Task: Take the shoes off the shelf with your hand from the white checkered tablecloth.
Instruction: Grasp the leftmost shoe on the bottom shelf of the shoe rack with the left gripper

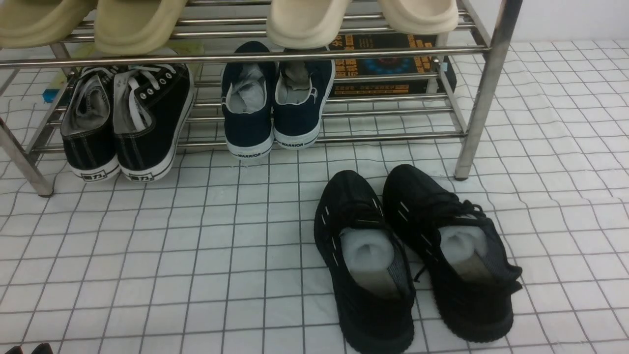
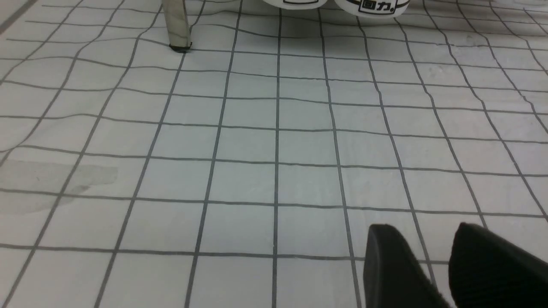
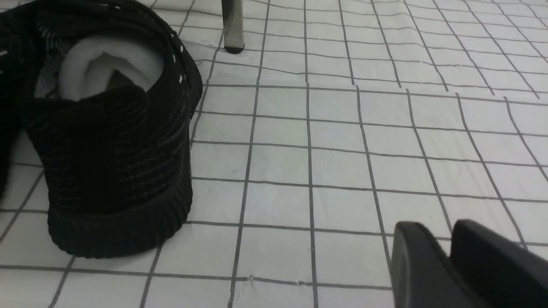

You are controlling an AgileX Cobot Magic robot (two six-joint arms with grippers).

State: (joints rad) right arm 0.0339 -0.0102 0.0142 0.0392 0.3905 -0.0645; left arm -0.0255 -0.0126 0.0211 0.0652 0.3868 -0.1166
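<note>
The shoes [image 1: 128,123], black canvas sneakers with white laces and soles, stand heels-out on the lower tier of the steel shelf [image 1: 245,56], at its left end. In the left wrist view only their white heel soles [image 2: 372,6] show, past a shelf leg [image 2: 177,25]. My left gripper [image 2: 426,233] hovers low over the white checkered tablecloth [image 1: 196,246], well short of the shoes, open with nothing between its fingers; its tips [image 1: 30,350] peek in at the front view's bottom left corner. My right gripper [image 3: 436,231] is slightly open and empty over the cloth.
Navy WARRIOR sneakers [image 1: 275,98] sit mid-shelf beside the shoes. Black knit trainers [image 1: 413,255] stand on the cloth at the front right, close to my right gripper [image 3: 111,128]. Beige slippers [image 1: 137,24] fill the top tier. A dark box [image 1: 388,64] lies behind the shelf.
</note>
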